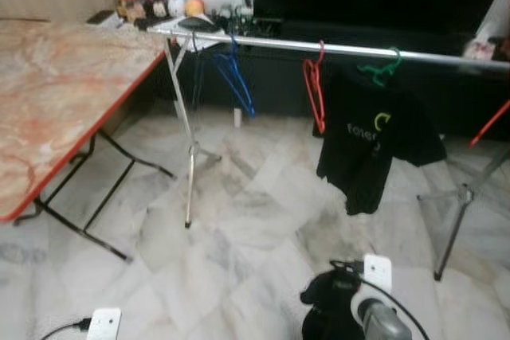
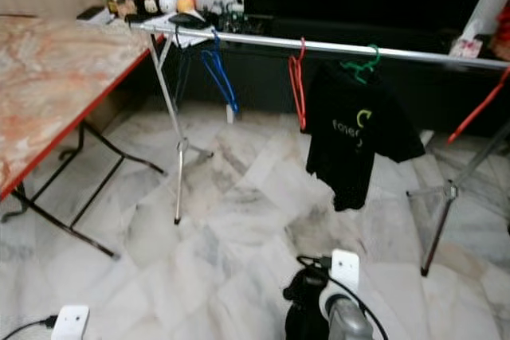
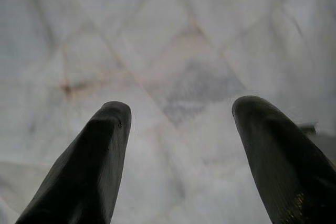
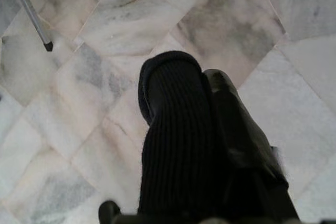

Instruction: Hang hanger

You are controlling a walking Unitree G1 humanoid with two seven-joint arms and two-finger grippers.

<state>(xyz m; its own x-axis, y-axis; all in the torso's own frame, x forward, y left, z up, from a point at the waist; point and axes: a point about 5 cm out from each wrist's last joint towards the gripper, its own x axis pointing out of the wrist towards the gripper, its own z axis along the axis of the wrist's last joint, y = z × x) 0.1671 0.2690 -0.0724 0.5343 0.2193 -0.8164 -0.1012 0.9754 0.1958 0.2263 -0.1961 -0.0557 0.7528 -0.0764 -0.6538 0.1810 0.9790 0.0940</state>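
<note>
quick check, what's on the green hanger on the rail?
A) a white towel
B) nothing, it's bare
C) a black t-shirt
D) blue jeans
C: the green hanger on the silver rail carries a black t-shirt with a pale print, while the red hanger and blue hanger beside it hang bare.

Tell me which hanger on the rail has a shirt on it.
The green hanger carries the black T-shirt. The blue hanger and the red hanger, further left on the rail, hang bare.
</note>
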